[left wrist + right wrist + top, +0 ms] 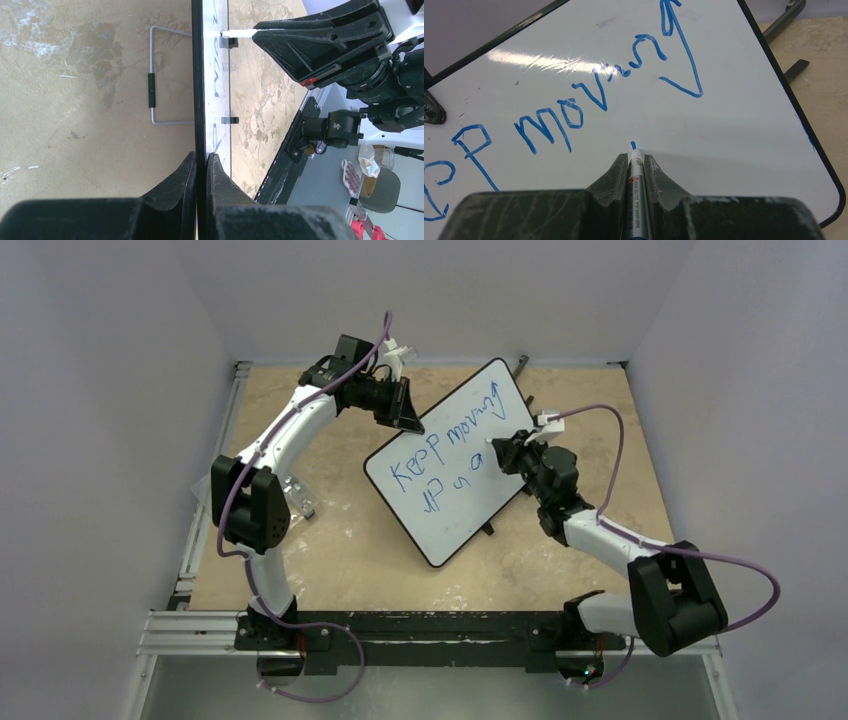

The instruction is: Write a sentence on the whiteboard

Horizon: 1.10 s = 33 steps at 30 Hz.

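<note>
Whiteboard (470, 510) sits mid-table, its long sides running from 7 o'clock to 1 o'clock in the top view, with a black rim and rounded corners. Across it runs the sentence (445, 440) in blue: "Keep moving", closed off by the long tail of the "g". Beneath it is a shorter second line whose letters I cannot make out. From the right wrist, "moving" reads clearly, with glare across the glossy face.

At the board's 3 o'clock side the right hand (497, 448) reaches in over the long edge. Its two fingers (611, 175) are pinched narrow on a marker (636, 200) with a white barrel and small print. The blue tip sits at the surface just below the word "moving". The left wrist view shows that white tip meeting the written face.

On the 11 o'clock long edge the left hand (412, 422) has the whiteboard clamped. Seen edge-on from its wrist, the rim (198, 75) runs straight down between the two fingers (185, 180), which close on it from either side. Behind the board a grey wire stand (151, 90) with a black sleeve shows against the table, and on the written side there are two small black feet (232, 42).

Underneath is the tan, mottled table (330, 560). A metal rail (420, 625) along its 6 o'clock edge carries both arm bases, and purple cables (240, 490) loop along each arm.
</note>
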Each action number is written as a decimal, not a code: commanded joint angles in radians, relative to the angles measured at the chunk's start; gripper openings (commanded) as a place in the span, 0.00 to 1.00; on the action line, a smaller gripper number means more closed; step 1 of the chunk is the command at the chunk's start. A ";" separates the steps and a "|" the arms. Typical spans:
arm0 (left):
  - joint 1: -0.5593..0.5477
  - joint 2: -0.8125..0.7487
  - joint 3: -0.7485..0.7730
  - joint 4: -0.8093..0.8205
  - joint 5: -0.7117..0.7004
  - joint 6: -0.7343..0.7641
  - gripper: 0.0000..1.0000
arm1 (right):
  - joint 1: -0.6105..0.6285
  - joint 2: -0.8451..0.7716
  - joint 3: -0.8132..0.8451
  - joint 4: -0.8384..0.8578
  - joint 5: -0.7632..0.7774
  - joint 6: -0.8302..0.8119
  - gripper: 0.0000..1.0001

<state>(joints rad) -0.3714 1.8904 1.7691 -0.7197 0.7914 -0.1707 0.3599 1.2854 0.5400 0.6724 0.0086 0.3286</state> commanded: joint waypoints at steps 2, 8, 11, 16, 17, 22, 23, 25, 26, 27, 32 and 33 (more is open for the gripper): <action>-0.015 -0.040 0.016 0.003 -0.005 0.099 0.00 | 0.001 -0.058 -0.067 0.021 -0.006 0.015 0.00; -0.017 -0.044 0.012 0.006 -0.003 0.097 0.00 | 0.002 -0.094 -0.126 0.007 -0.006 0.023 0.00; -0.017 -0.045 0.012 0.006 -0.003 0.096 0.00 | 0.001 -0.096 -0.130 0.011 -0.007 0.027 0.00; -0.016 -0.051 0.006 0.010 -0.003 0.096 0.00 | 0.002 -0.081 -0.095 0.003 -0.007 0.024 0.00; -0.016 -0.053 0.004 0.012 -0.003 0.096 0.00 | 0.002 -0.078 -0.085 0.002 -0.006 0.024 0.00; -0.017 -0.057 -0.003 0.013 -0.004 0.097 0.00 | 0.001 -0.061 -0.044 -0.002 -0.007 0.024 0.00; -0.016 -0.058 -0.004 0.014 -0.005 0.098 0.00 | 0.002 -0.057 -0.036 -0.002 -0.007 0.024 0.00; -0.017 -0.060 -0.006 0.013 -0.006 0.099 0.00 | 0.002 -0.050 -0.020 -0.006 -0.006 0.020 0.00; -0.018 -0.061 -0.008 0.014 -0.006 0.099 0.00 | 0.002 -0.046 -0.012 -0.010 -0.007 0.017 0.00; -0.018 -0.063 -0.009 0.013 -0.006 0.100 0.00 | 0.001 -0.042 -0.003 -0.014 -0.007 0.013 0.00; -0.018 -0.072 -0.016 0.013 -0.011 0.104 0.00 | 0.001 -0.015 0.043 -0.026 0.003 0.002 0.00; -0.020 -0.073 -0.017 0.013 -0.011 0.105 0.00 | 0.001 -0.009 0.049 -0.028 0.006 0.001 0.00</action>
<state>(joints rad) -0.3717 1.8828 1.7683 -0.7250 0.7906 -0.1646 0.3599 1.2606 0.5255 0.6415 0.0090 0.3454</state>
